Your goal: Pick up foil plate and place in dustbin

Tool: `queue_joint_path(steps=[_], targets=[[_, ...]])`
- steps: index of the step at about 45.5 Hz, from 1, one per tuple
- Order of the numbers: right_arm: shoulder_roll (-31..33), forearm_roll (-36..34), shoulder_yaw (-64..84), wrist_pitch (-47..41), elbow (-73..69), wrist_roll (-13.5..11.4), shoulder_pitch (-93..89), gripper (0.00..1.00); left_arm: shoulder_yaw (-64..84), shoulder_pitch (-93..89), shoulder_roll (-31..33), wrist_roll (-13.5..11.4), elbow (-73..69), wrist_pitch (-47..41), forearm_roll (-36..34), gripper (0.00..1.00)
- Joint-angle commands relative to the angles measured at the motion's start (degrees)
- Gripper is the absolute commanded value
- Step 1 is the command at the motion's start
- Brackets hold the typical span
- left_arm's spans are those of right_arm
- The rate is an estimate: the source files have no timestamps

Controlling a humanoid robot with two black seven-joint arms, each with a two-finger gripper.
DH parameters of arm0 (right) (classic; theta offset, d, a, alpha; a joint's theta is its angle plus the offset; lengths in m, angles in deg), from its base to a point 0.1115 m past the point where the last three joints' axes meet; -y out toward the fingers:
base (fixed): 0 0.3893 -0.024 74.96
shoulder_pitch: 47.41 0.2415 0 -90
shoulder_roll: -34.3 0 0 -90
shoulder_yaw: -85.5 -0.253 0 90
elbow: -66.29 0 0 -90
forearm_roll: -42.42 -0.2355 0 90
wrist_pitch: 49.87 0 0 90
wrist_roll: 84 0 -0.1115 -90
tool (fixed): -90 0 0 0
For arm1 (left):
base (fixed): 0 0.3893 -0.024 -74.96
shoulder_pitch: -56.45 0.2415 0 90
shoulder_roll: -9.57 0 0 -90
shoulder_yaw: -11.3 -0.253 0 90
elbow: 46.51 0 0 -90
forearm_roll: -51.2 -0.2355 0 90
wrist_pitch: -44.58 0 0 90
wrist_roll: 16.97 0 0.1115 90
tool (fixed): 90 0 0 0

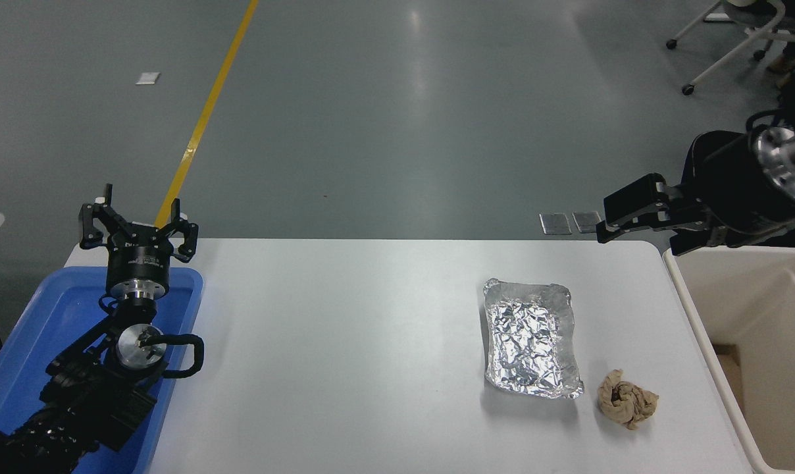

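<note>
The foil plate [531, 339], a crinkled silver tray, lies flat on the white table [345, 342] at the right of middle. The cream dustbin [690, 309] stands off the table's right edge. My right gripper [616, 216] hangs in the air above the table's far right corner, pointing mostly down. It is apart from the foil plate, beyond it and to its right, and holds nothing. My left gripper [137, 214] is parked at the lower left, open and empty, pointing level and away over the blue tray.
A crumpled brown paper ball [626, 398] lies just right of the foil plate's near corner. A shallow blue tray [16, 355] sits at the table's left edge under the left arm. A wheeled chair [733, 39] stands on the floor at the top right.
</note>
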Motion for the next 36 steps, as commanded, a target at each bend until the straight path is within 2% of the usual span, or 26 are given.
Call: queue_joint_path(steps=[1,21,36], targets=[[2.3,0.3,0.0,-4.0,-1.0,-0.2,2.8,1.0,0.0,0.0,0.0,0.0,0.0,0.0,-0.1,0.99],[4.1,1.1,3.0,-4.0,1.1,-0.5,-4.0,1.0,0.0,0.0,0.0,0.0,0.0,0.0,0.0,0.99],[3.4,1.0,1.2,8.9,6.3,-0.5,-19.7,1.0,0.0,0.0,0.1,0.0,0.0,0.0,-0.1,0.99]])
